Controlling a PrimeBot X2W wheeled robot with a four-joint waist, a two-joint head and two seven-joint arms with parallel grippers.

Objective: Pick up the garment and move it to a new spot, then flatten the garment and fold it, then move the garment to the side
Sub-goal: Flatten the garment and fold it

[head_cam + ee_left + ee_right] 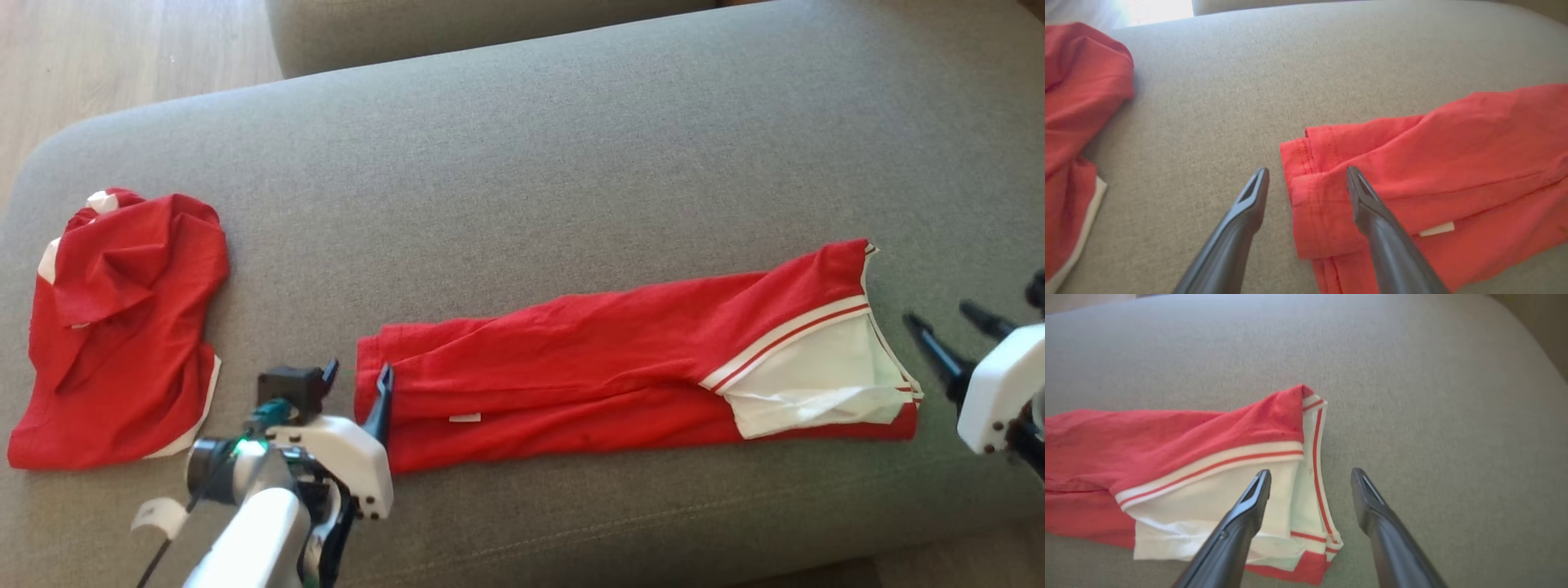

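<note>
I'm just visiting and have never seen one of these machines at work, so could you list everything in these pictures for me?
Folded garment: one, red with a white, red-striped end, lying lengthwise along the sofa cushion's front.
Crumpled garment: one, red with white trim, at the cushion's left end.
Sofa cushion: one, grey, under both garments.
Floor: pale wood, beyond the cushion at upper left.
Left jaws: one pair, dark fingers, open, astride the folded garment's red end.
Right jaws: one pair, dark fingers, open, at its white end.
</note>
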